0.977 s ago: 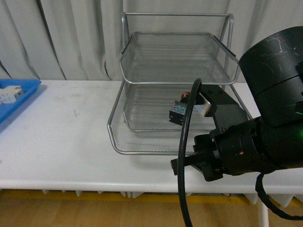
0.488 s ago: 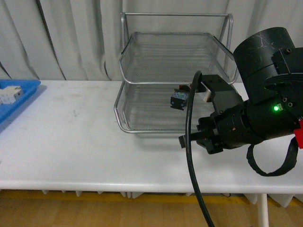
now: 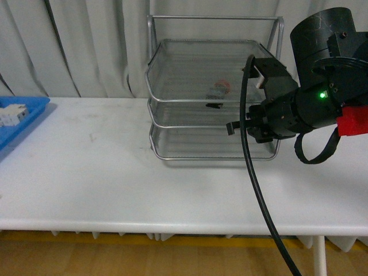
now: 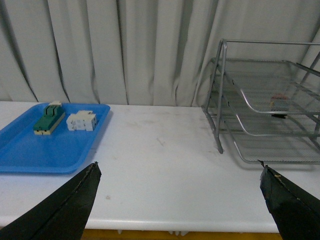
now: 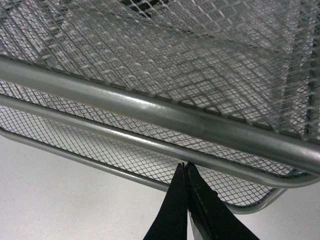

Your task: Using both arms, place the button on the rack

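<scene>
Three mesh tiers of the rack (image 3: pixel 213 98) stand on the white bench (image 3: pixel 86 172). The button (image 3: pixel 217 92) lies in the top tier, apart from both grippers. The right gripper (image 5: pixel 186 200) has its jaws pressed together and empty, just outside the rack's front rails. The left gripper (image 4: pixel 175 200) has its jaws spread wide, the blue tray (image 4: pixel 30 150) well beyond one finger.

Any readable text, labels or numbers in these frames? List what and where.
None readable.
Button in the rack: any marking too small and blurred to tell.
Blocks on the blue tray: no legible print.
Right arm: only a lit green LED, no text.
</scene>
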Robot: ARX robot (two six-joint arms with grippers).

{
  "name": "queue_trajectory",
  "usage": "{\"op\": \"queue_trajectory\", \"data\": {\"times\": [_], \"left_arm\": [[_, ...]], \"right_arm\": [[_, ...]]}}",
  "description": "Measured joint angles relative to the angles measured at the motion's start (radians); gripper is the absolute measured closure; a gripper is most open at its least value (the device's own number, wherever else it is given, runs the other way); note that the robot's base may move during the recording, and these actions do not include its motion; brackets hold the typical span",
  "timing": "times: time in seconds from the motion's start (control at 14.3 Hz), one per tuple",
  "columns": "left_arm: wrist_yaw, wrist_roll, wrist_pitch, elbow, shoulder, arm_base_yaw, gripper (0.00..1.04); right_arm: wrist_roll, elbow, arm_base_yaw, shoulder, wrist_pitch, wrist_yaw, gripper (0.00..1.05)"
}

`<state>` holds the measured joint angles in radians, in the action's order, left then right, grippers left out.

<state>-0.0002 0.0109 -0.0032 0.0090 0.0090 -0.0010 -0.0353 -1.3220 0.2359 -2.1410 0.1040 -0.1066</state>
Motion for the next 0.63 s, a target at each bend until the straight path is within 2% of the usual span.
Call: {"op": "queue_trajectory", "data": {"times": [0.35,0.56,0.63], "left_arm": [[0.0,0.0,0.0,0.0,0.0,0.0,0.07],[0.0,0.0,0.0,0.0,0.0,0.0,0.07],[0.0,0.0,0.0,0.0,0.0,0.0,0.07]], "right_arm": [[0.028,0.199,0.007,0.134,0.02,-0.074,1.03],[0.072,0.435,-0.014,0.356,0.111,-0.168,1.03],[0.097,0.517,-0.048,0.449,0.138,-0.202,1.03]]}}
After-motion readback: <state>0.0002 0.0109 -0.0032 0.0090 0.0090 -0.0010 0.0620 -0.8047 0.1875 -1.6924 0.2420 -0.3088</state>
